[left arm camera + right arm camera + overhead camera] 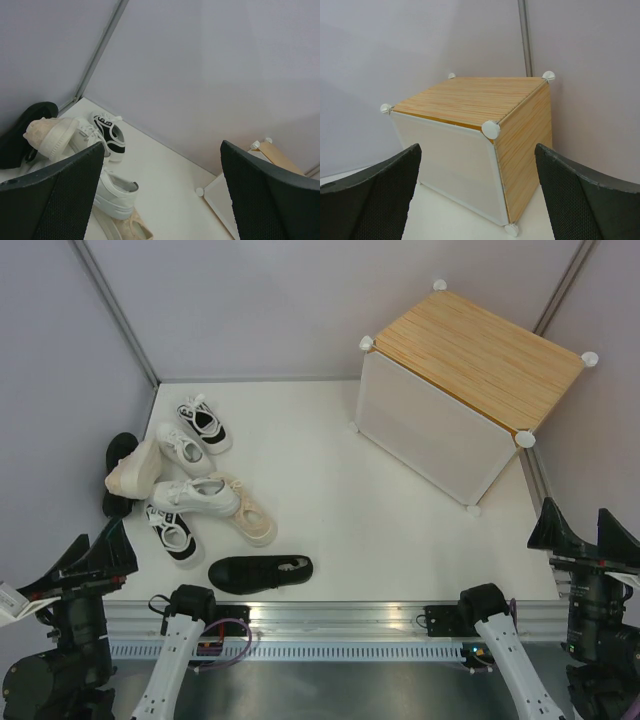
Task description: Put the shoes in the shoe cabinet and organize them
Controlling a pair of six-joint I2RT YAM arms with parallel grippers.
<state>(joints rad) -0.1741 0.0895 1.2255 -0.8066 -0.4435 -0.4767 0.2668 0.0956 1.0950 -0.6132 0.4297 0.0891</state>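
The shoe cabinet (470, 390) stands at the back right with its white door shut; it also fills the right wrist view (470, 135). Several shoes lie in a loose heap on the left: a white one with black trim (205, 424), a white sneaker (183, 448), a cream one (133, 468), a black one (119, 455) behind it, another white sneaker (195, 496), a beige one (250, 515) and a black shoe (260, 572) alone near the front. My left gripper (88, 562) is open and empty at the front left. My right gripper (585, 535) is open and empty at the front right.
Grey walls close the table at the back and both sides, with metal posts in the corners (115, 310). An aluminium rail (340, 618) runs along the near edge between the arm bases. White tabletop (330, 500) lies between the shoes and the cabinet.
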